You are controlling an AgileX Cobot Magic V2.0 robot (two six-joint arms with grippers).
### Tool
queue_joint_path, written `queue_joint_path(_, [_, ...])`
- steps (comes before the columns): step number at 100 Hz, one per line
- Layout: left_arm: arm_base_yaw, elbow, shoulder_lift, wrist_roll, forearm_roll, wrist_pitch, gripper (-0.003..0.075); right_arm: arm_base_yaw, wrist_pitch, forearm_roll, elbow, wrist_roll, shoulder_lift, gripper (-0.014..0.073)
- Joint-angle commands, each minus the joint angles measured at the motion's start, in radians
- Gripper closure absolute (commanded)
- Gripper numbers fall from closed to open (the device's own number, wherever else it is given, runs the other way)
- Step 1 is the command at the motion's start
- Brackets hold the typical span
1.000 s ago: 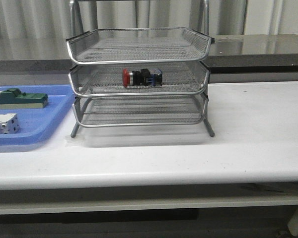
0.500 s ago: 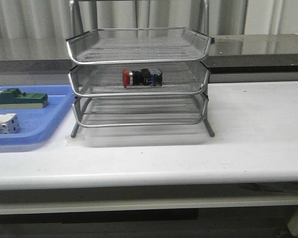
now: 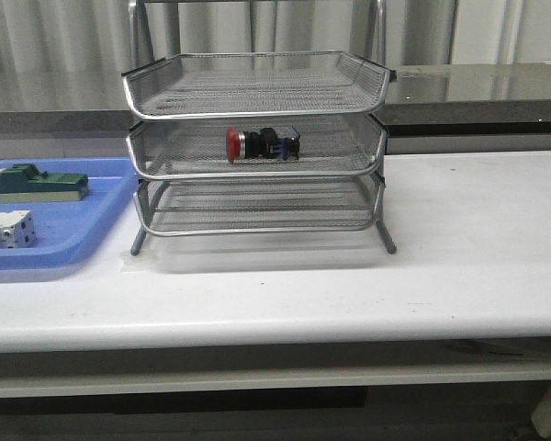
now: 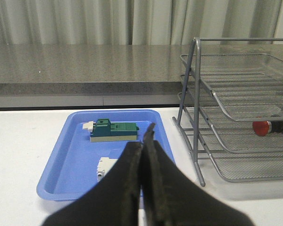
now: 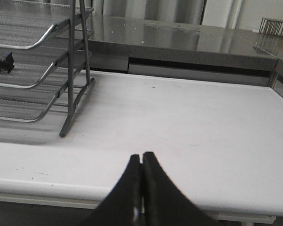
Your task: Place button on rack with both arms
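The button [image 3: 262, 143], with its red head, silver collar and black and blue body, lies on its side on the middle tier of the silver wire-mesh rack [image 3: 257, 92]. Its red head also shows in the left wrist view [image 4: 262, 127], and its black end in the right wrist view [image 5: 2, 61]. Neither arm shows in the front view. My left gripper [image 4: 145, 141] is shut and empty, pulled back near the table's front edge, in front of the blue tray. My right gripper [image 5: 141, 157] is shut and empty over the front edge, to the right of the rack [image 5: 61, 70].
A blue plastic tray [image 3: 92, 243] stands left of the rack and holds a green block [image 3: 37, 182] and white blocks [image 3: 5, 228]. A grey counter [image 3: 477, 87] runs behind the white table [image 3: 459, 257].
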Motion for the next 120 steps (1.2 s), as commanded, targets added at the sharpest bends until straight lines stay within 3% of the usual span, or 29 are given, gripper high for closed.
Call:
queue_joint_path(1, [0.004,-0.027,0.012,-0.004,-0.021,-0.067,0.0741,-0.007,-0.095,-0.016,0.003,-0.003,-0.018,0.0655])
queue_joint_path(120, [0.004,-0.027,0.012,-0.004,-0.021,-0.067,0.0741,-0.007,-0.094,-0.017,0.003,-0.003,-0.018,0.0655])
